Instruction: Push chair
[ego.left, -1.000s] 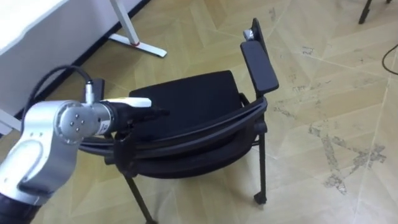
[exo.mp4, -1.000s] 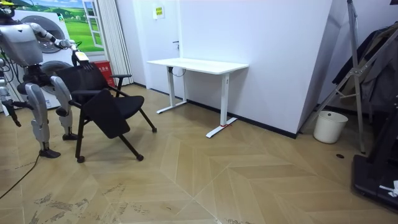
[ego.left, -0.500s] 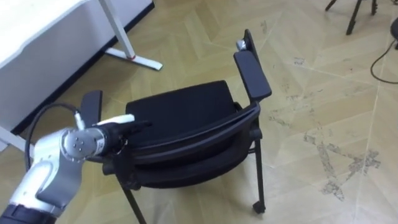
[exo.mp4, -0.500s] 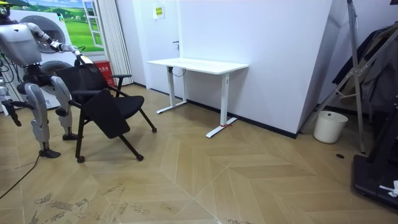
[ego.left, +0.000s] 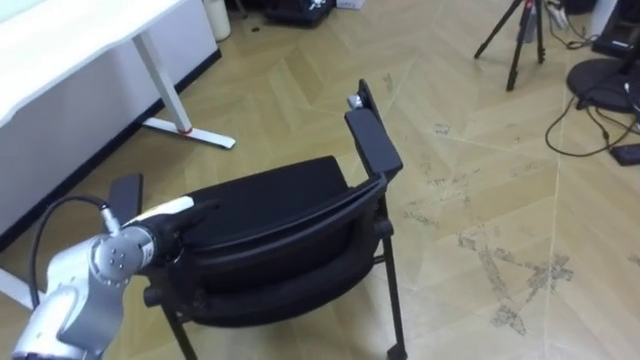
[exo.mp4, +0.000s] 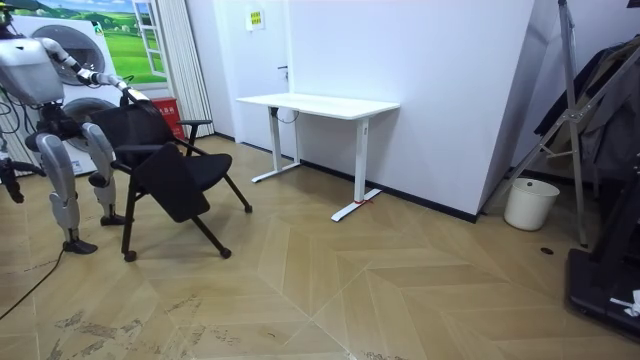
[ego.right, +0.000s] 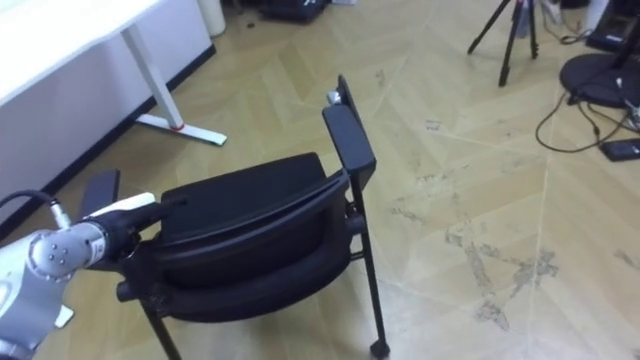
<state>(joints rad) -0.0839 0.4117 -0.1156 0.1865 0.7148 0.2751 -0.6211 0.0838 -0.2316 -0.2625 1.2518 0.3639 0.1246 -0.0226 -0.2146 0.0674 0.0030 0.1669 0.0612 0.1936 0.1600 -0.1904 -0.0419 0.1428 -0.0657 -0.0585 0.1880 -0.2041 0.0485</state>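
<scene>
A black chair (ego.left: 270, 200) with padded armrests (ego.left: 372, 140) stands right in front of me, its seat facing away towards the white desk (ego.left: 70, 40). My left hand (ego.left: 190, 213) lies on the top edge of the backrest near its left end, fingers stretched along the rim. In the room view I stand behind the chair (exo.mp4: 165, 175) with my left arm reaching out to its back. My right hand (exo.mp4: 6, 186) hangs low at the room view's left edge, away from the chair.
The desk's foot (ego.left: 190, 133) lies on the floor just beyond the chair. A tripod (ego.left: 520, 40) and loose cables (ego.left: 600, 110) are at the far right. A white bin (exo.mp4: 530, 203) stands by the wall. Bare parquet stretches to the chair's right.
The eye view has swung, so more floor and the tripod show on the right. My left hand stays on the backrest. In the room view my right arm has shifted only slightly; the chair has barely moved.
</scene>
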